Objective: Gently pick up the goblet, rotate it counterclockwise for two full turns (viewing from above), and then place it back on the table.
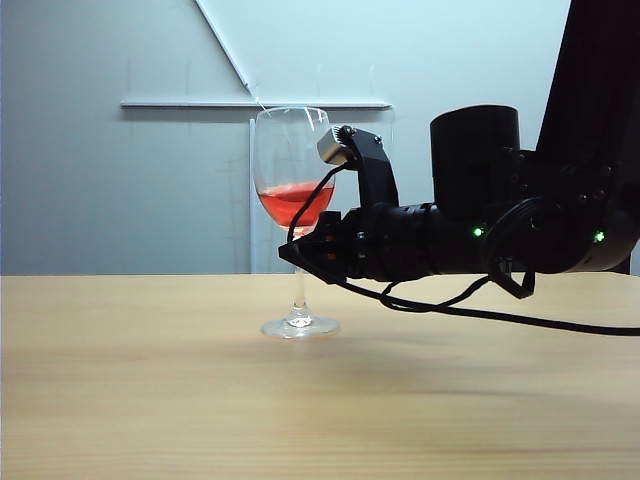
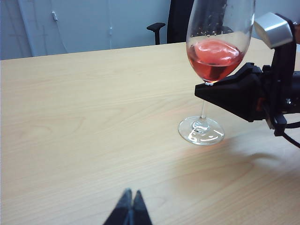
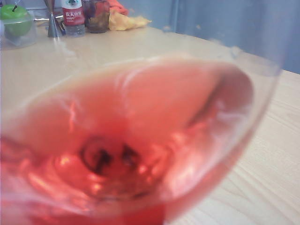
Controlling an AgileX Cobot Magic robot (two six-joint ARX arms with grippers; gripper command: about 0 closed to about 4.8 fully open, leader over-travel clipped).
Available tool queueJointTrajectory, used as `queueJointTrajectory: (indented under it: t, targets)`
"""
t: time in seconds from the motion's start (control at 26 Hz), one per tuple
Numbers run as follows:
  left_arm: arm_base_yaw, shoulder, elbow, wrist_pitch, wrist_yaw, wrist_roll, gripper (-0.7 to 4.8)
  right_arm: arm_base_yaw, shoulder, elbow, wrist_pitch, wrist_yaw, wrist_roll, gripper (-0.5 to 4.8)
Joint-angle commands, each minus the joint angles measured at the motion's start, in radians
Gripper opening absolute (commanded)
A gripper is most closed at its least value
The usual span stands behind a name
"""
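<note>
The goblet is a tall clear wine glass holding red liquid, upright near the middle of the table. My right gripper reaches in level from the right and is shut on the thin stem just under the bowl. In the left wrist view the goblet has its round foot at the tabletop; I cannot tell whether it touches. The red bowl fills the right wrist view and hides the fingers. My left gripper is shut and empty, well away from the glass over bare wood.
A black cable trails from the right arm low over the table. At the table's far end stand a green apple in a clear container, a red-labelled bottle, a metal jigger and a yellow cloth. A chair stands behind the table.
</note>
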Motion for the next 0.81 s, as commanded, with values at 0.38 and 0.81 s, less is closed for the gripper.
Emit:
queueJointTrajectory:
  t: [0.38, 0.81]
  targets:
    - [0.000, 0.002, 0.004, 0.009, 0.003, 0.000, -0.05, 0.003, -0.008, 0.008, 0.048, -0.001, 0.000, 1.19]
    - [0.000, 0.002, 0.004, 0.009, 0.003, 0.000, -0.05, 0.003, -0.008, -0.012, 0.041, -0.001, -0.001, 2.14]
